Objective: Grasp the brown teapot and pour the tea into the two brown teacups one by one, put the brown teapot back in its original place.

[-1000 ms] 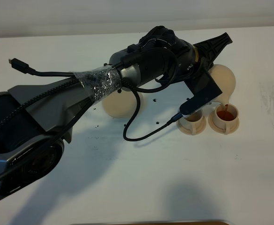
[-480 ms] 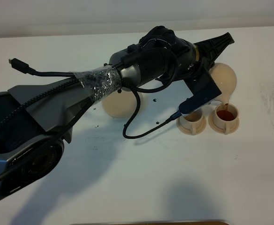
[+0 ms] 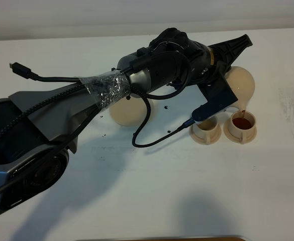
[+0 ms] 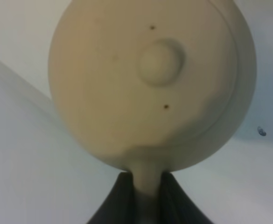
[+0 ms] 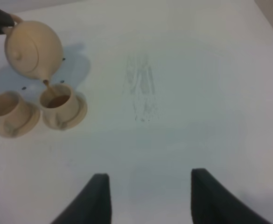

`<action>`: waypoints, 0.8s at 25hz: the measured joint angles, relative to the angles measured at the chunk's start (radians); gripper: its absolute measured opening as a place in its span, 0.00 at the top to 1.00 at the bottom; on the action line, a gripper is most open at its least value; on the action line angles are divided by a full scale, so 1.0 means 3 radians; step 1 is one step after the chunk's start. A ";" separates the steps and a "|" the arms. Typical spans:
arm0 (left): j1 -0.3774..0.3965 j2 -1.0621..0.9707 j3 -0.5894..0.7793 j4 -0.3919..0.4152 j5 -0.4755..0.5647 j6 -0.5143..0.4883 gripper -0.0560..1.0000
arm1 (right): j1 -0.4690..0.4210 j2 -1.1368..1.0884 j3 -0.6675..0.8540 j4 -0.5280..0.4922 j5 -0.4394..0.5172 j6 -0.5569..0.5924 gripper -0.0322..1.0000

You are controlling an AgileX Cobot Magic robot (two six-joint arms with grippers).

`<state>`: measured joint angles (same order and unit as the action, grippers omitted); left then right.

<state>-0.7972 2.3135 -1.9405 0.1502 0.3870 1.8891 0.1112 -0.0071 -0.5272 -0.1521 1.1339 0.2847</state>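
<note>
Inspector: Your left tool (image 4: 149, 189) pinches the handle of the brown teapot (image 3: 241, 85), tipping it at twelve o'clock over the teacup (image 3: 242, 123) so tea lands inside.
Assessor: The other teacup (image 3: 205, 131), at its nine o'clock, looks unfilled; your right tool (image 5: 150, 196) stands spread, idle, well clear.

The tilted brown teapot (image 3: 240, 84) hangs spout-down over the teacup (image 3: 240, 133) holding reddish tea (image 3: 242, 122).

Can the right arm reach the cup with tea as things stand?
Probably yes: only bare table lies between the right gripper and that cup, but the teapot hangs tilted just above it.
</note>
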 joint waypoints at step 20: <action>-0.0031 0.0000 0.0000 -0.0003 -0.0073 0.0092 0.87 | 0.0000 0.0000 0.0000 0.0000 0.0000 0.0000 0.57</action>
<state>-0.8066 2.3135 -1.9405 0.1493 0.3650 1.9169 0.1112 -0.0071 -0.5272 -0.1521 1.1339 0.2847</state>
